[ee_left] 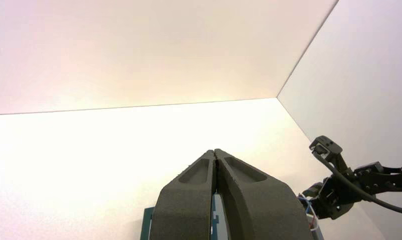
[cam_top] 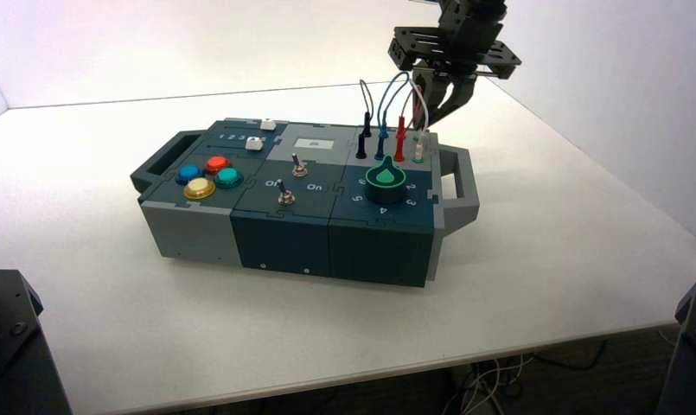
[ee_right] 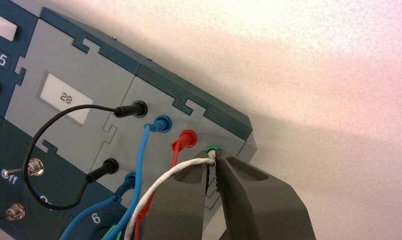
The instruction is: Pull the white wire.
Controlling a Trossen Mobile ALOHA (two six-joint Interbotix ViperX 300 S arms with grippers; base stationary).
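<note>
Spreading wide beneath both arms, the white counter [cam_top: 534, 259] is carrying the grey and teal box [cam_top: 301, 203], which is sitting below and ahead of the right gripper [cam_top: 431, 97]. That gripper is hanging over the far right corner of the box, above the row of looped wires. In the right wrist view the right gripper [ee_right: 213, 167] is pinching the white wire [ee_right: 179, 172] just beside its plug, fingers [ee_right: 248, 200] nearly together with only the thin cable between them. The white wire is sitting at the gripper's tip, its end meeting the green socket [ee_right: 212, 149]; the red wire [ee_right: 181, 142] is next to it, then the blue wire [ee_right: 149, 135], and the black wire [ee_right: 49, 135] is lying farthest from the gripper. A small display [ee_right: 65, 98] beyond the black wire is reading 28. The left gripper [ee_left: 215, 156] is waiting apart with its fingers pressed together, pointing out over the counter.
</note>
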